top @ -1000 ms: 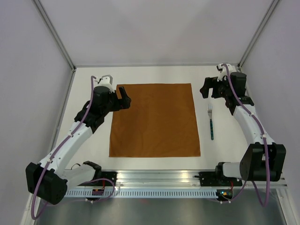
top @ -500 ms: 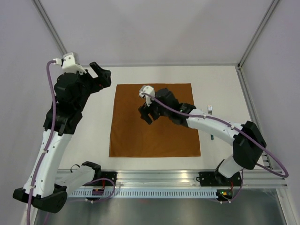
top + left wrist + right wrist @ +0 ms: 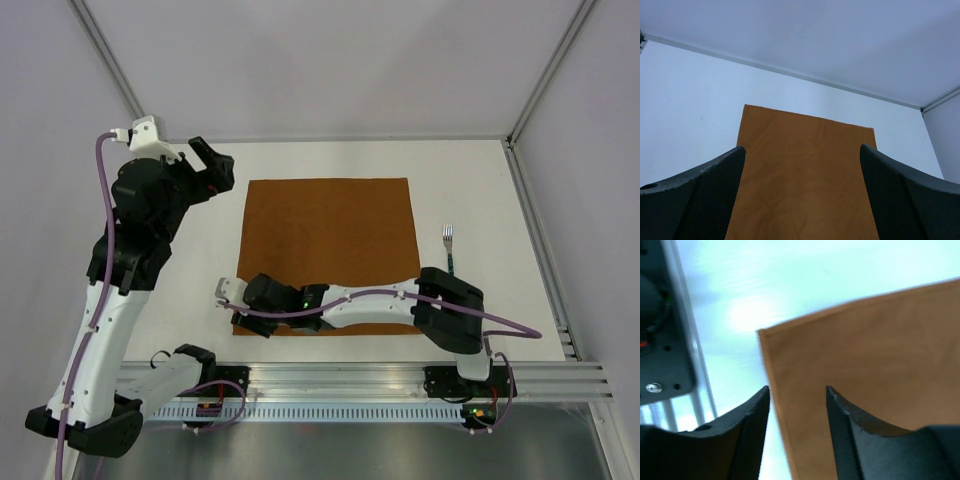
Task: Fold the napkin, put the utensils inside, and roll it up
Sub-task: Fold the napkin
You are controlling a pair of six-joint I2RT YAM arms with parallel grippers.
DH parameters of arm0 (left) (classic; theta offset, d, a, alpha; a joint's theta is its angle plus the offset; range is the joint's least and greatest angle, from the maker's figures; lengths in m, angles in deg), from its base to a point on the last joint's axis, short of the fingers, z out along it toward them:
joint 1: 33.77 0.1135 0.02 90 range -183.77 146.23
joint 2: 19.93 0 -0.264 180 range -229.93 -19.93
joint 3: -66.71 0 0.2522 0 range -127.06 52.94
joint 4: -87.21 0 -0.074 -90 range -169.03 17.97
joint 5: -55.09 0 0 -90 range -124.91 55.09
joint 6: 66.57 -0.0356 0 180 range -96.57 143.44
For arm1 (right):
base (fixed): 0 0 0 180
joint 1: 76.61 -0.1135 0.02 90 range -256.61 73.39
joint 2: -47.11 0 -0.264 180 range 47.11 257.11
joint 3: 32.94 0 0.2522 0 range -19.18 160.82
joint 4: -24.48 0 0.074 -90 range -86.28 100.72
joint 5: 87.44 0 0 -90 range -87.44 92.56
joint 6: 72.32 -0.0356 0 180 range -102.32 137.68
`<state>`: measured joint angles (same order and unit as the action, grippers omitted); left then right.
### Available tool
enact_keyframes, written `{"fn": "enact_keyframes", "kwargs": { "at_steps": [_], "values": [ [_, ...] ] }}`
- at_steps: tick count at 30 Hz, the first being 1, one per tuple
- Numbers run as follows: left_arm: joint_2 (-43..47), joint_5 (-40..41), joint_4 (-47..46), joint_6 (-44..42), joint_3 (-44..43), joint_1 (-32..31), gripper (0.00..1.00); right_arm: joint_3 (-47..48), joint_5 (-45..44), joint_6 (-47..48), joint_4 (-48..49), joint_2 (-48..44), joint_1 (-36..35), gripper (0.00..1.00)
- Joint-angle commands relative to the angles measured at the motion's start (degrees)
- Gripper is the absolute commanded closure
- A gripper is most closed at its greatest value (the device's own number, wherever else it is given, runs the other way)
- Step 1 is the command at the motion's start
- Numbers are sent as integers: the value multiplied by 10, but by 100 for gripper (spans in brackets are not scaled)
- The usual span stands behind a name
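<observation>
The rust-brown napkin (image 3: 330, 245) lies flat and unfolded on the white table. The fork (image 3: 451, 262), silver tines and teal handle, lies on the table just right of the napkin. My left gripper (image 3: 212, 165) is open and empty, raised above the table beside the napkin's far left corner. The left wrist view shows the napkin (image 3: 805, 165) spread between its fingers (image 3: 705, 200). My right gripper (image 3: 243, 305) is open and low at the napkin's near left corner. In the right wrist view its jaws (image 3: 797, 388) straddle the left edge of the napkin (image 3: 865, 350), gripping nothing.
The right arm (image 3: 370, 297) lies stretched across the napkin's near edge. The metal base rail (image 3: 340, 380) runs along the near table edge, close to the right gripper, and shows in the right wrist view (image 3: 665, 340). Walls bound the table at the far side, left and right.
My right arm has swept from the napkin's middle down to its near left corner, uncovering the fork. My left arm has stayed raised, almost still.
</observation>
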<state>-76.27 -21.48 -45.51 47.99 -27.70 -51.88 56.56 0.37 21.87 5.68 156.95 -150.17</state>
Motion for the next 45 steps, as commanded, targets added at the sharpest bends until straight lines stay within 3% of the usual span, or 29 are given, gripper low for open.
{"fn": "enact_keyframes", "kwargs": {
  "at_steps": [1, 16, 45],
  "values": [
    [-3, -3, 8, 2, -16, 1, 0, 58, -19, -22, 12, 35, -21, 50],
    [10, 10, 14, 0, 14, 1, 0, 122, 20, -40, 14, 120, -48, 64],
    [-6, 9, 25, -1, 18, 1, 0, 192, -33, -94, -43, 194, -55, 59]
  ]
}}
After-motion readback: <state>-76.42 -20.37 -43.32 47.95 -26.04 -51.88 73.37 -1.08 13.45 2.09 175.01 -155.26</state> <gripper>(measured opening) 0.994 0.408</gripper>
